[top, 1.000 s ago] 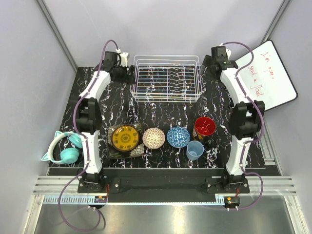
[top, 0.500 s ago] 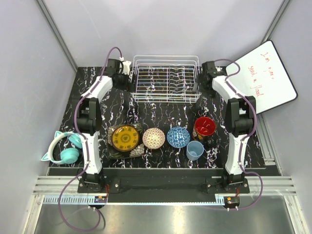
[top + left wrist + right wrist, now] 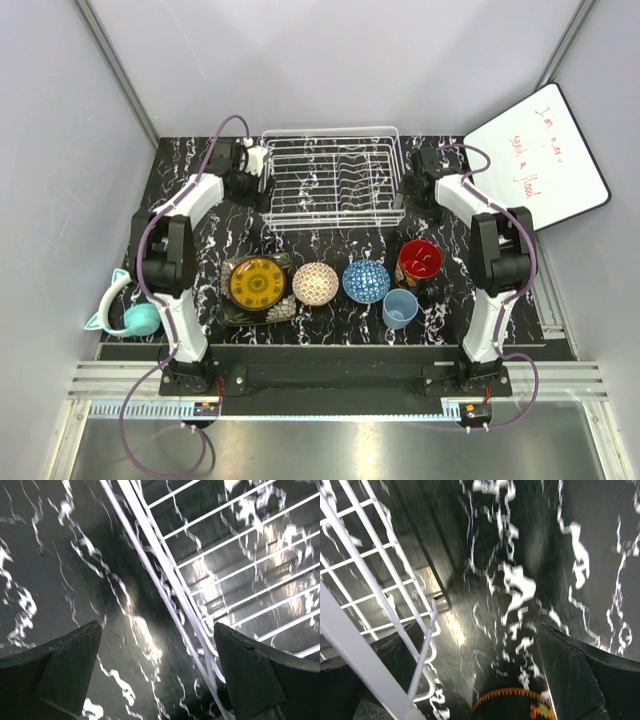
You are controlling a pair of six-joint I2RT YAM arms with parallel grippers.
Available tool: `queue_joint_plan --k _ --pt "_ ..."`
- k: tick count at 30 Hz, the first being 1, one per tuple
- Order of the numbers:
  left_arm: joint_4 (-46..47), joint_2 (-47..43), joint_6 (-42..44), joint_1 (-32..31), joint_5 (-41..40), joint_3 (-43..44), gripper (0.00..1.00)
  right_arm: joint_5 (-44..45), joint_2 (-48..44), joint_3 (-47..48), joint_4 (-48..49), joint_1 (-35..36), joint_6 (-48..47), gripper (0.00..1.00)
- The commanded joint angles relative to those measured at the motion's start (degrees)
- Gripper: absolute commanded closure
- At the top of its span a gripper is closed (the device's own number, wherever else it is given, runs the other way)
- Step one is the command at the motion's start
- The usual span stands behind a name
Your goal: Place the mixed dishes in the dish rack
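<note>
**Dish rack straddled at both ends, nothing loaded yet**

The dish rack sits empty at the middle of the far edge of the tabletop, with an arm reaching to each short end.

- **Left gripper:** The left gripper is spread wide and holds nothing. The rack's left rim wire runs between its fingers, closer to one of them.
- **Right gripper:** The right gripper is likewise agape and empty-handed. A corner wire of the rack stands just inside one finger.
- **Dishes:** All six wait in a row along the near edge. The yellow-orange patterned plate lies on the dark squarish plate. To its right come the pinkish-white speckled bowl, the blue patterned bowl, the red mug and the light-blue cup.

The step in hand looks like sliding the rack to position it, before any loading. The next move would call for both pairs of jaws to stay open and keep sliding the rack evenly toward the near edge, so it doesn't twist.

The white board beyond the far right corner carries slanted red handwriting. It seems to begin "I'm", and the rest is too small to read. No brands or labels show.
</note>
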Motion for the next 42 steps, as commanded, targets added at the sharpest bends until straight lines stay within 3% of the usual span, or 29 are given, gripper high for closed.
queue_joint_plan --k 1,8,25,30,35,42 --pt "0.08 -4.82 3.13 0.01 -2.1 -4.47 0.01 -0.49 -7.27 -3.94 1.51 1.3 1.83 0.0" --pt "1.57 -7.81 2.87 -0.16 -2.01 -8.7 0.01 -0.84 -10.7 -8.52 1.78 2.62 2.89 0.0" --pt "2.01 -5.97 1.55 -0.51 -1.48 -4.48 0.01 0.47 -18.52 -16.61 0.81 5.52 4.91 0.0" --pt "1.75 -7.63 0.85 -0.86 -0.69 -5.18 0.01 3.99 -16.07 -10.84 -0.15 5.61 2.01 0.0" --pt "1.83 -11.24 0.23 -0.86 0.01 -10.71 0.01 2.15 -13.7 -4.67 -0.33 5.52 1.48 0.0" --pt "3.06 -15.72 0.49 -0.86 -1.48 -15.29 0.01 4.87 -16.59 -1.06 -1.21 6.31 -0.18 0.0"
